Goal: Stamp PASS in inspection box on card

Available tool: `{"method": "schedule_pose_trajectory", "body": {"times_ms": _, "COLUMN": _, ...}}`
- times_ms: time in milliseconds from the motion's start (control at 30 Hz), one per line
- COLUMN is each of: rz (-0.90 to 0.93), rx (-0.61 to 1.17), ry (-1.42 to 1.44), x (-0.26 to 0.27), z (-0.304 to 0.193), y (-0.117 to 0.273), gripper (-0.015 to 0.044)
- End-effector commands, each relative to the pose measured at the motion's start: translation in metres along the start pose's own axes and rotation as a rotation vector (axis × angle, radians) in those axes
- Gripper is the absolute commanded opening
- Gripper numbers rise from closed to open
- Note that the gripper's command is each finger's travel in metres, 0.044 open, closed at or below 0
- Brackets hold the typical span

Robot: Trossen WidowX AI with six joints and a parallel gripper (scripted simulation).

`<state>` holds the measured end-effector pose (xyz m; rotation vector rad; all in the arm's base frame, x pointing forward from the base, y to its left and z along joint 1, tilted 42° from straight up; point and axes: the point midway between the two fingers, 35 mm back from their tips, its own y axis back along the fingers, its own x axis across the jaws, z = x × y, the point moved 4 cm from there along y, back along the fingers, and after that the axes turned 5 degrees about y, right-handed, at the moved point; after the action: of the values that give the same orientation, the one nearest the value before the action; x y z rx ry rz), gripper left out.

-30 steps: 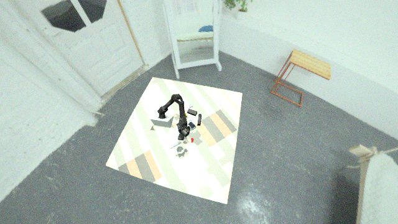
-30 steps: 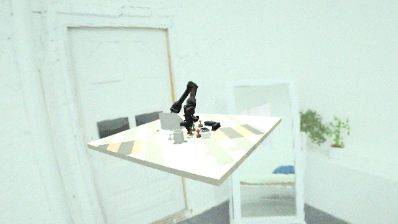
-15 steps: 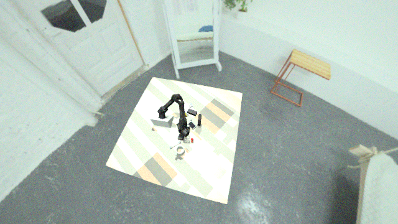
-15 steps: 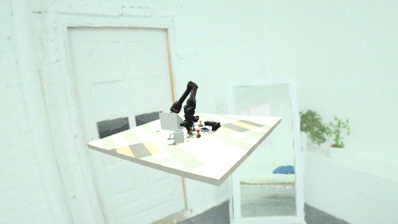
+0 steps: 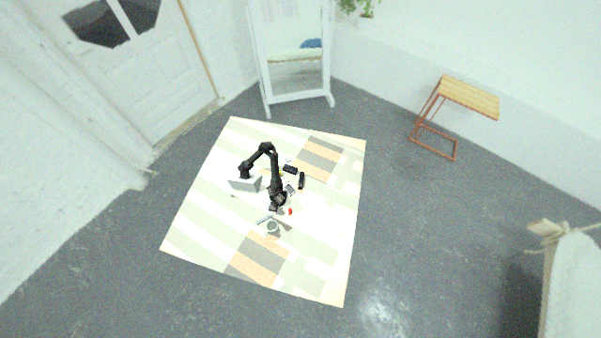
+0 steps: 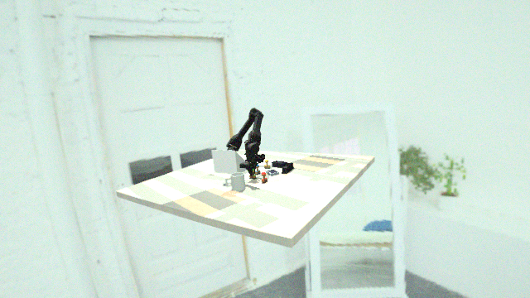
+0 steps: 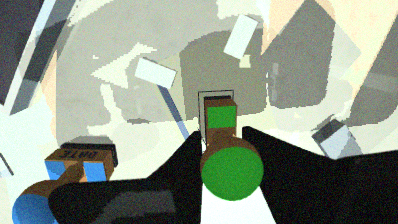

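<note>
My gripper (image 5: pixel 276 207) (image 6: pixel 252 175) (image 7: pixel 221 135) is shut on a wooden stamp with a green knob (image 7: pixel 232 173) and a green patch on its block. The stamp is upright. Its label and face are hidden, so I cannot tell if it touches the card. A thin dark box outline (image 7: pixel 199 112) shows around its block, with bare space on the left and far sides; the card's edges are unclear. A blue-knobbed stamp (image 7: pixel 80 167) marked DATE stands to the left in the wrist view. The dark ink pad (image 5: pixel 289 189) (image 6: pixel 272 172) lies behind the gripper.
A red-topped stamp (image 5: pixel 290 211) (image 6: pixel 264 178) stands close beside the gripper. A grey mug (image 5: pixel 272 226) (image 6: pixel 238 182) is near it. A yellow-topped stamp (image 6: pixel 267 164) and black blocks (image 5: pixel 290 169) (image 5: pixel 301 180) stand farther back. Small pale blocks (image 7: pixel 241 36) (image 7: pixel 156 72) lie beyond the stamp.
</note>
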<state>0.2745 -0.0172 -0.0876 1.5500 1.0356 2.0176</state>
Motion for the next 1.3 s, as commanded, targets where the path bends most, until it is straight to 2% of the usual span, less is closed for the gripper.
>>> {"method": "schedule_pose_trajectory", "body": {"times_ms": 0, "rz": 0.003, "rx": -0.003, "ry": -0.001, "x": 0.0006, "z": 0.0008, "y": -0.0014, "gripper": 0.0}}
{"method": "schedule_pose_trajectory", "body": {"times_ms": 1267, "rz": 0.002, "rx": -0.003, "ry": -0.001, "x": 0.0004, "z": 0.001, "y": 0.0052, "gripper": 0.0}}
